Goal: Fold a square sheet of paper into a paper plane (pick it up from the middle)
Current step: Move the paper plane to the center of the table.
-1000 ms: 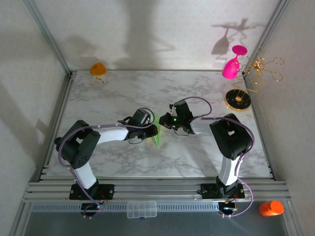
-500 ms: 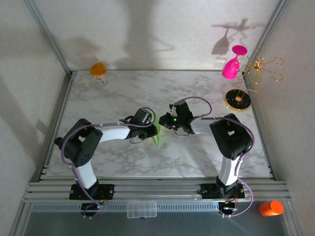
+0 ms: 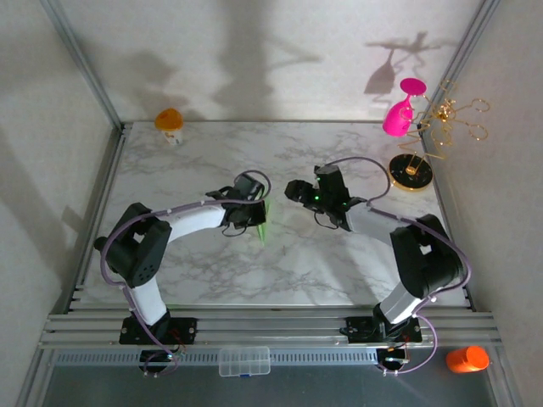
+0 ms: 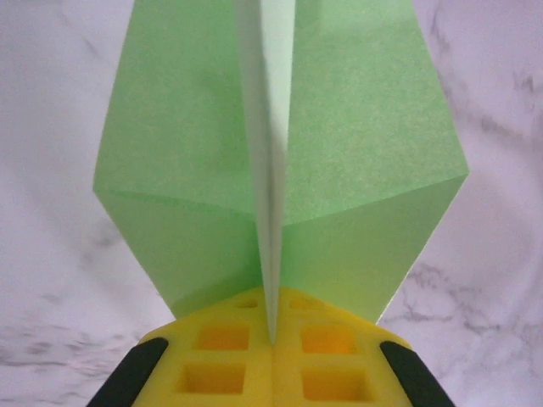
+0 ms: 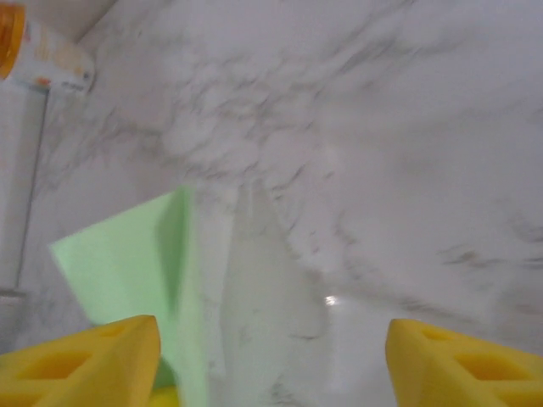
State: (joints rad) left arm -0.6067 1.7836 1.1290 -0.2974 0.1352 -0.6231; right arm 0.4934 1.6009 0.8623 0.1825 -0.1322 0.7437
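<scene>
The paper plane (image 4: 280,170) is over the marble table (image 3: 339,263), well to the left of the gold stand (image 3: 411,174). The left gripper (image 4: 273,332) pinches the plane's raised middle fold tight between its 2 yellow fingers. The plane's long line points straight out from them. The right gripper (image 3: 293,190) hangs between the plane and the gold stand, just beside the plane, jaws wide and holding nothing. I think the folding is done and the left arm will let go next.
</scene>
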